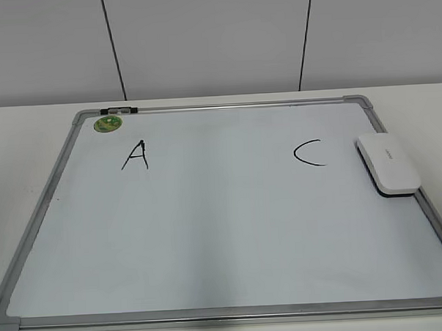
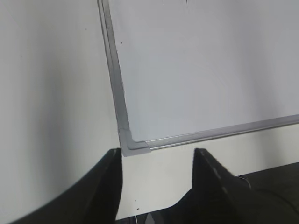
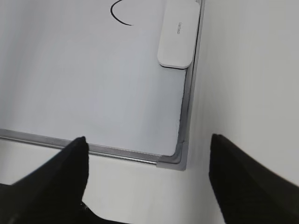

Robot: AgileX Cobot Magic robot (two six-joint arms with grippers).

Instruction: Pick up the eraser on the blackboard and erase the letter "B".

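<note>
1. two letters show on the blackboard: a black "a" toward its far left and a black "c" toward its far right. we see no "b" between them, only pale bare board.
2. the eraser lies flat at the blackboard's right edge, just right of the "c", its outer side resting on the silver frame and its dark underside showing along the near end.
3. a round green magnet sits in the blackboard's far left corner, beside a small black clip on the frame.
4. our left gripper hangs over the blackboard's near left corner, jaws apart, holding nothing.
5. our right gripper hangs over the blackboard's near right corner, jaws spread wide and empty, with the eraser farther along that edge.
6. the blackboard rests on a white table.
</note>
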